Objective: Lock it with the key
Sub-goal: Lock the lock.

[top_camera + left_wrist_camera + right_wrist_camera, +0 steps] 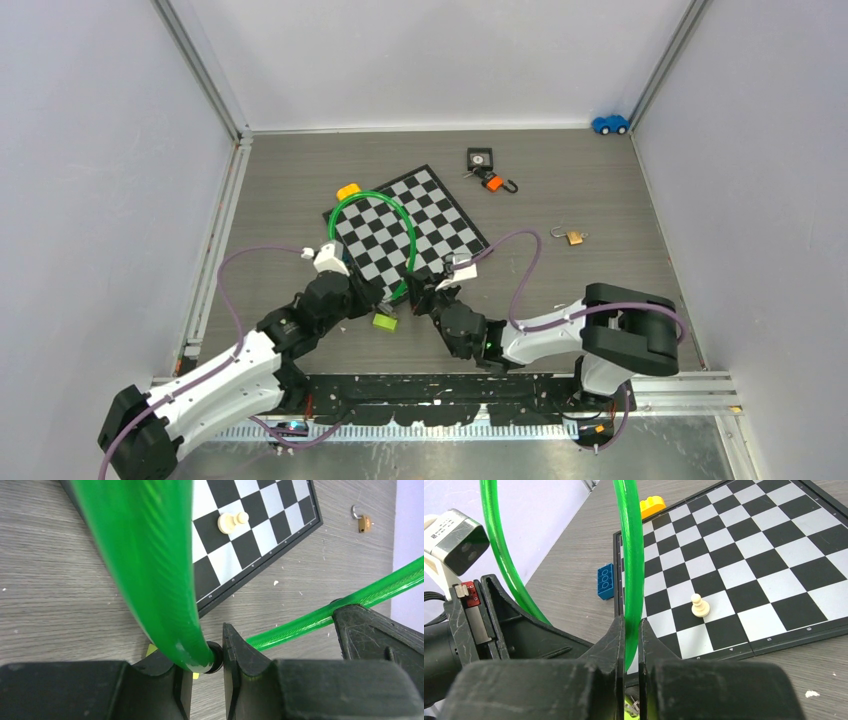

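**Top external view.** A green cable (352, 204) is shown raised as an upright loop over the near corner of the chessboard (445, 205). Its lower runs are gathered between the left gripper (372, 298) and the right gripper (425, 293), which meet just beside the board's near edge. The loop is judged to be a cable lock, with one run steadied by each arm so that the ends can be joined. A brass padlock (573, 237), its shackle open, lies on the table (620, 200), well apart to the right and untouched. A black square item (480, 158) and an orange clip (494, 183) lie at the far side. Whether a key lies with them cannot be told.

**Left wrist view.** The left gripper (207, 655) is seen clamped on the cable at its black end cap, with a finger pressed on either side. The end is thereby presented toward the right arm's finger at the frame's right, to which the thin far run of cable leads. A white pawn (231, 521) rests on a dark square of the board.

**Right wrist view.** The right gripper (630, 630) is closed tightly on the cable, which is pinched upright between the pads so that the loop is kept standing. A blue brick (605, 581) lies just beside the board's edge. No key is seen in either gripper, so the locking step is judged not yet reached.
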Controlling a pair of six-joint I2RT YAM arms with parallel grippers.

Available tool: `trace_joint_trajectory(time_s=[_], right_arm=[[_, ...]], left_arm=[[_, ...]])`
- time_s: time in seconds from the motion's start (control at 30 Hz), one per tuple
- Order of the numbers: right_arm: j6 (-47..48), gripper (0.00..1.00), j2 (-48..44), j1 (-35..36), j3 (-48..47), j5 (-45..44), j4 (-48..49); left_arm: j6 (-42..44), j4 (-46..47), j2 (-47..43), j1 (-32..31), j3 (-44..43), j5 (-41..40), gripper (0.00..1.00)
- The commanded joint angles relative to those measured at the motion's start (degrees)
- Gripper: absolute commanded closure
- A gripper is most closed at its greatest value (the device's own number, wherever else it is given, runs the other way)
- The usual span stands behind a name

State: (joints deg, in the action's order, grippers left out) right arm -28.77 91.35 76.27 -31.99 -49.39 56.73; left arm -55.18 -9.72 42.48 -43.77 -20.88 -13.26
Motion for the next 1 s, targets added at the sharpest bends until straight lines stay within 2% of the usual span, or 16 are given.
trace_joint_trajectory(time_s=[0.0, 0.17, 0.27, 0.63, 0.83, 0.97], right_arm=[[-0.58, 1.00, -2.70, 3.62, -0.35, 19.79, -10.23], [1.32, 0.99, -9.69, 3.62, 0.17, 19.06, -17.65], [2.47, 0.96, -13.91, 3.62, -0.29, 18.35, -21.61], [7.04, 0.72, -24.23, 3.67, -2.68, 15.46, -32.30], [7.33, 0.61, -27.63, 3.63, -2.13, 14.18, -34.85], [7.62, 0.59, -29.94, 3.62, -1.77, 14.14, -35.98]], left_arm=[[-4.76, 30.90, -4.47, -2.90, -4.75, 13.72, 1.00], [-3.53, 31.34, -5.63, -2.88, -3.74, 11.41, 1.00], [-2.81, 33.70, -5.46, -2.90, -2.60, 11.61, 1.00], [-0.82, 40.28, -4.91, -2.89, -1.12, 12.99, 1.00], [-0.46, 41.48, -4.16, -2.90, -1.22, 12.99, 1.00], [-0.20, 41.87, -3.71, -2.84, -1.18, 14.41, 1.00]])
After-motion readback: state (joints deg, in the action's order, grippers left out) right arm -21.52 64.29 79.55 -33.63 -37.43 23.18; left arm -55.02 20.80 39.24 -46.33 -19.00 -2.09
